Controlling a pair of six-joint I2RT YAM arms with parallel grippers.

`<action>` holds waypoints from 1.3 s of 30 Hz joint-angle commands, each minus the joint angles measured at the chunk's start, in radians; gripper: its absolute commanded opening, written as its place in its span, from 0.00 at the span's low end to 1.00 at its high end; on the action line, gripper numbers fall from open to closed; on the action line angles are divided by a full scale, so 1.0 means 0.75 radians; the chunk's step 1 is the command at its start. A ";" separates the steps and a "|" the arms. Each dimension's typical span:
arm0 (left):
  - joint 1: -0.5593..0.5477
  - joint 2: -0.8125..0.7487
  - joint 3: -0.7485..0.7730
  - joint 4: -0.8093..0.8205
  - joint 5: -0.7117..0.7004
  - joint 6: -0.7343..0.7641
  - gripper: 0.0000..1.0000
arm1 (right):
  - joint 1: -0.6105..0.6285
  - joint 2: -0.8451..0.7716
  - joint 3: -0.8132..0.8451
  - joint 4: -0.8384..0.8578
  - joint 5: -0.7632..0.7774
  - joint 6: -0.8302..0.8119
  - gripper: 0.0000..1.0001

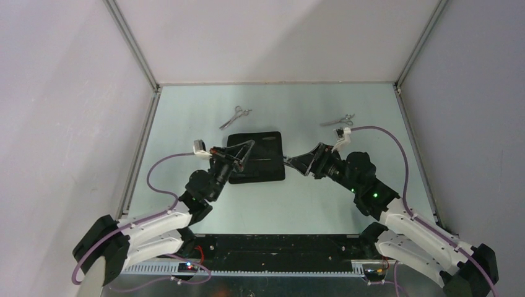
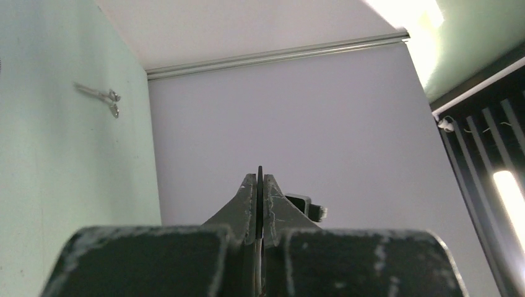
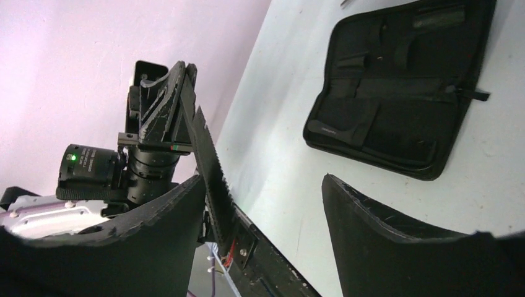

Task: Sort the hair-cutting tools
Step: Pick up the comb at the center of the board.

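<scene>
My left gripper [image 1: 244, 154] is shut on one end of the straight black flat comb [image 1: 269, 159] and holds it above the open black zip case [image 1: 257, 176]. In the left wrist view the fingers [image 2: 247, 204] clamp the comb [image 2: 260, 171] edge-on. My right gripper [image 1: 296, 163] is open at the comb's other end. In the right wrist view the toothed comb [image 3: 207, 164] runs between the spread jaws, close to the left finger [image 3: 167, 216]. One pair of silver scissors [image 1: 235, 116] lies behind the case, another [image 1: 339, 120] at the back right. I cannot make out the handled comb.
The case [image 3: 396, 93] lies open and flat on the pale green table [image 1: 371, 105]. A pair of scissors [image 2: 102, 96] shows in the left wrist view. Walls close in the table at the back and both sides. The black base rail [image 1: 278, 247] runs along the near edge.
</scene>
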 commanded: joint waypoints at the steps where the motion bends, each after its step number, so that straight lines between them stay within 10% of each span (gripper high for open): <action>1: 0.006 0.067 -0.021 0.206 -0.048 -0.074 0.00 | -0.012 0.034 -0.044 0.239 -0.123 0.087 0.70; 8: 0.007 0.169 -0.039 0.357 -0.049 -0.120 0.00 | -0.019 0.021 -0.070 0.296 -0.158 0.088 0.47; 12: 0.006 0.196 -0.039 0.390 -0.038 -0.119 0.01 | -0.028 0.015 -0.075 0.304 -0.173 0.082 0.17; 15: 0.009 0.190 -0.052 0.360 -0.051 -0.088 0.24 | -0.088 0.000 -0.076 0.287 -0.199 0.056 0.00; 18: 0.060 0.131 -0.061 0.217 -0.002 -0.050 0.51 | -0.202 0.015 -0.065 0.243 -0.333 0.040 0.00; 24: 0.261 -0.064 0.133 -0.728 0.188 0.231 0.71 | -0.455 0.202 0.035 0.071 -0.610 -0.077 0.00; 31: 0.506 0.094 0.519 -1.468 0.296 0.772 0.77 | -0.517 0.531 0.325 -0.296 -0.681 -0.385 0.00; 39: 0.579 0.489 0.793 -1.662 0.307 1.046 0.68 | -0.547 0.832 0.509 -0.485 -0.749 -0.569 0.00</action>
